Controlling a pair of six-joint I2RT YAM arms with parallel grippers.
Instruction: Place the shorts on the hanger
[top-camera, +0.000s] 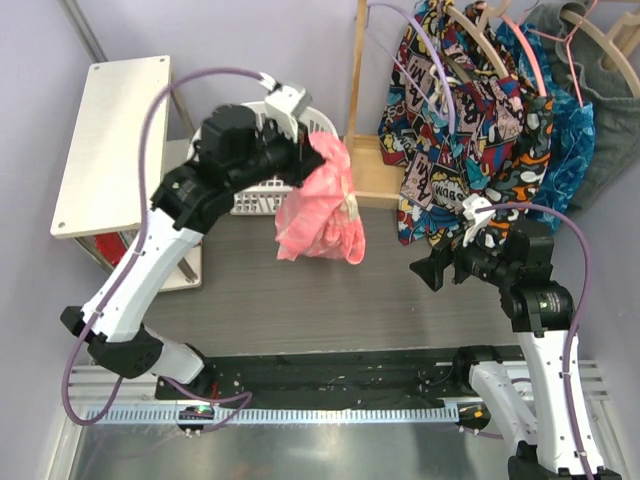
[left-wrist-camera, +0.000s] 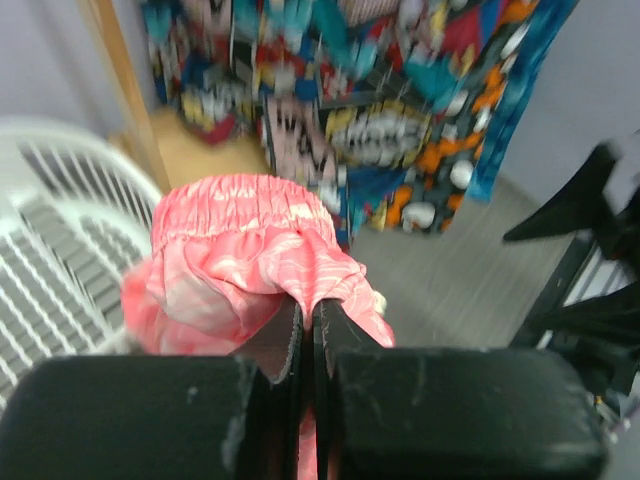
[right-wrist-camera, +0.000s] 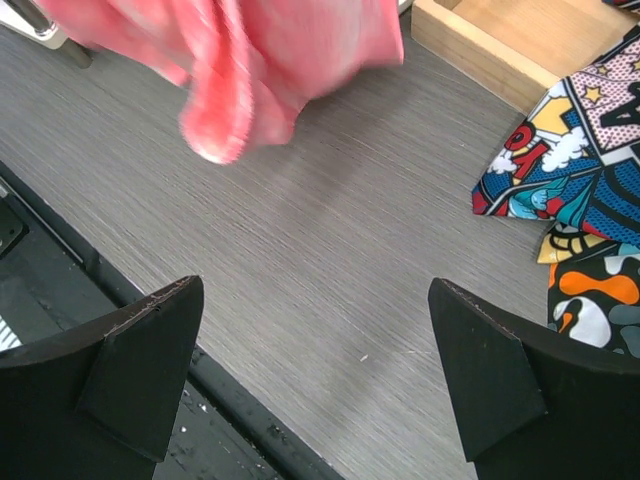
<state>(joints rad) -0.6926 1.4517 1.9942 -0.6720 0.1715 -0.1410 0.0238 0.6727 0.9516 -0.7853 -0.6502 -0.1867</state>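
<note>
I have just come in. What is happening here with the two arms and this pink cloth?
The left end effector is shut on the coral-pink shorts and holds them up in the air over the table, beside the white basket. They hang down in a loose bunch. The right end effector is open and empty, well above the table near the comic-print garments, pointing toward the shorts. The shorts are not hung up yet.
</note>
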